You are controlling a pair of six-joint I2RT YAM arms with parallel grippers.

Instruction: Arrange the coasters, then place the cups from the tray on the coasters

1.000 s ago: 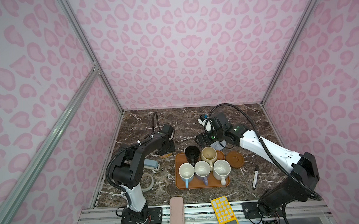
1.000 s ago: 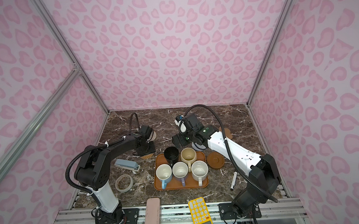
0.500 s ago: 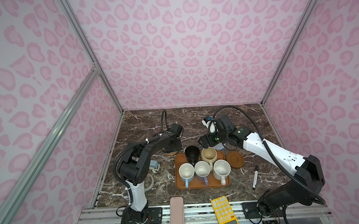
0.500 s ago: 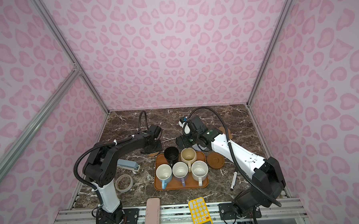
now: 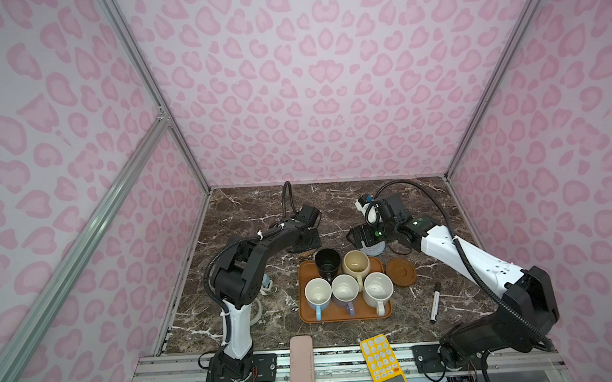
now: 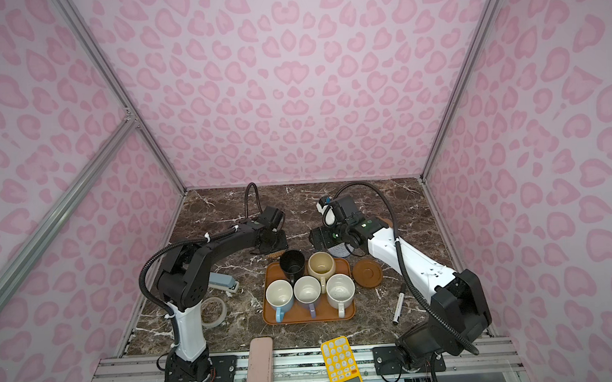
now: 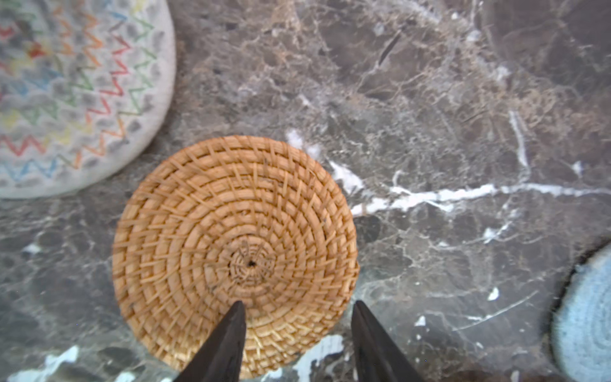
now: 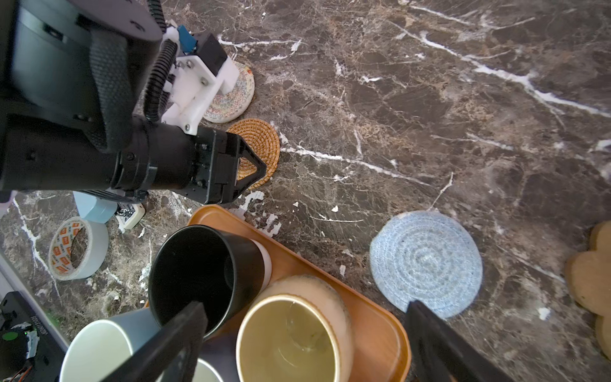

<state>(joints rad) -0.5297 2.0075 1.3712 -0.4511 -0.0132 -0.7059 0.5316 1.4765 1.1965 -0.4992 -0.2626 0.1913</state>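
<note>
Flat coasters, upright cups in the tray (image 8: pixel 373 317).
The tan rattan coaster (image 7: pixel 234 254) lies under the left pincer (image 7: pixel 299 302), the white woven coaster (image 7: pixel 76 96) just beside it; the black cup (image 8: pixel 195 274) and cream cup (image 8: pixel 291 334) stand beneath the right pincer (image 8: pixel 305 303), the blue crocheted coaster (image 8: pixel 426 261) just past one finger.

The left hand (image 7: pixel 297 307) points down at a slight tilt, jaws half parted, while the right hand (image 8: pixel 305 304) tilts forward, jaws wide apart.

You're in a robotics lab booth: pink-printed walls (image 5: pixel 328 91) on aluminium posts (image 5: pixel 145 71) box in the marble tabletop (image 5: pixel 333 205) around the tray (image 5: pixel 335 314). On the tray's near side, the left arm (image 5: pixel 238 329) and right arm (image 5: pixel 445 246) stand on a metal rail (image 5: pixel 340 366).
</note>
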